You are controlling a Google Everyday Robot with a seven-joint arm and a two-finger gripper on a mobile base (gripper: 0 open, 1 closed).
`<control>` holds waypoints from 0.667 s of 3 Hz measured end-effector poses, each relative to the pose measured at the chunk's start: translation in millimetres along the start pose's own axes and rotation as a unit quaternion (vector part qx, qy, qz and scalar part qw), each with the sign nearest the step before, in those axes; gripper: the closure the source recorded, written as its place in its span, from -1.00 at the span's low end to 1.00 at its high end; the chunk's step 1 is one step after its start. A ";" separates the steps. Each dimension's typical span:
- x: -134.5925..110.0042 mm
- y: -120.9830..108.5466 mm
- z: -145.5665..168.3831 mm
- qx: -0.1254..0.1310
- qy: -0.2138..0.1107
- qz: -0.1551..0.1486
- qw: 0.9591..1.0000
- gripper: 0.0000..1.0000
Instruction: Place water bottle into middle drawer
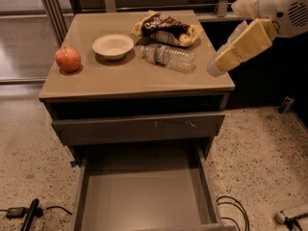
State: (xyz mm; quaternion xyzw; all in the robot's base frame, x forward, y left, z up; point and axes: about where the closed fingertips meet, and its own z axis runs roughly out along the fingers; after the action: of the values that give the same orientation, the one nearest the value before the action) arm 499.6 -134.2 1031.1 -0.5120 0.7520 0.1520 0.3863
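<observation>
Speckled terrazzo floor (260, 143) with black cables (230, 199) surrounds a grey-brown cabinet (134, 78).

Out of frame: middle drawer (144, 191) front, arm (285, 7) behind hand (216, 68) right of cabinet (130, 78).

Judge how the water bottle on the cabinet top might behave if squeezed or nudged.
The water bottle lies on its side, so a nudge would probably roll it. Its crinkled clear walls likely dent under a squeeze. The gripper hovers to its right, near the cabinet top edge.
</observation>
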 end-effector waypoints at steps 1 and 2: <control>3.8 -5.1 11.7 0.009 0.025 -0.011 1.000 -1.00; 6.2 -22.0 36.0 0.024 0.055 -0.034 0.998 -1.00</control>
State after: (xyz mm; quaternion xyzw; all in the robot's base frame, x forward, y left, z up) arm 533.4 -125.2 1006.6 -0.5356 0.7575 0.0923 0.3616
